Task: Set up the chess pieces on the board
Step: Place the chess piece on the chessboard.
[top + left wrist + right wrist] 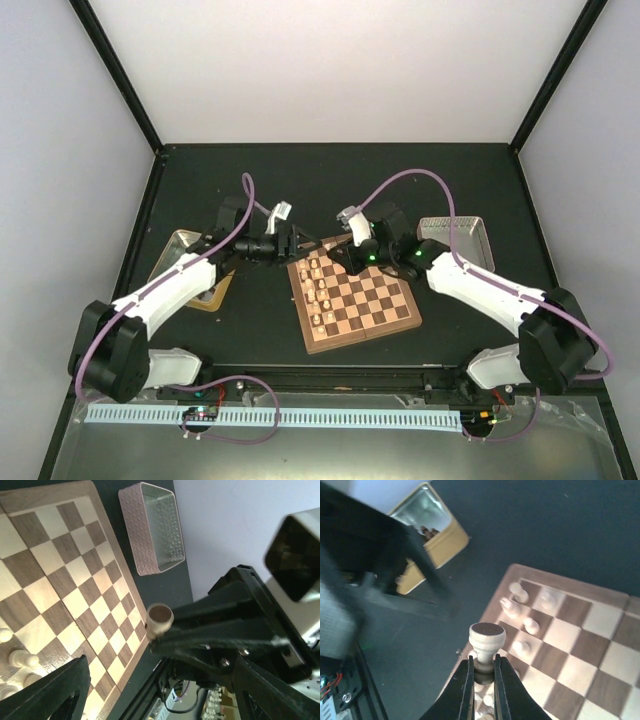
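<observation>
My right end effector (482, 666) is closed tight on a pale piece (487, 636), its two fingers pinching the narrow stem just under the foot. The piece is turned so that its round foot, with a dark felt disc on it, faces my right wrist camera. I hold it in the air, clear of the squares, over the rim of the board (385, 300) on its far side. I cannot tell which square lies beneath it.

My left end effector (288, 245) is wide open and grips nothing. One of its black fingers (55, 690) shows at the lower left of its wrist view, well apart from the other. The held piece appears between them, further off, beside the board's edge. From above, my two end effectors are near each other at the far side of the board, the left one just off its far left corner.

The board lies flat on the dark table (460, 180), turned a little askew. Other pale pieces (316, 285) stand on it in two rows along its left side, while the squares to the right are bare wood. Dark pieces (425, 530) lie inside the gold tin, which sits on the table to the left of the board. A tray (455, 240) with a patterned wall sits on the table off the board's far right corner, apart from it.
</observation>
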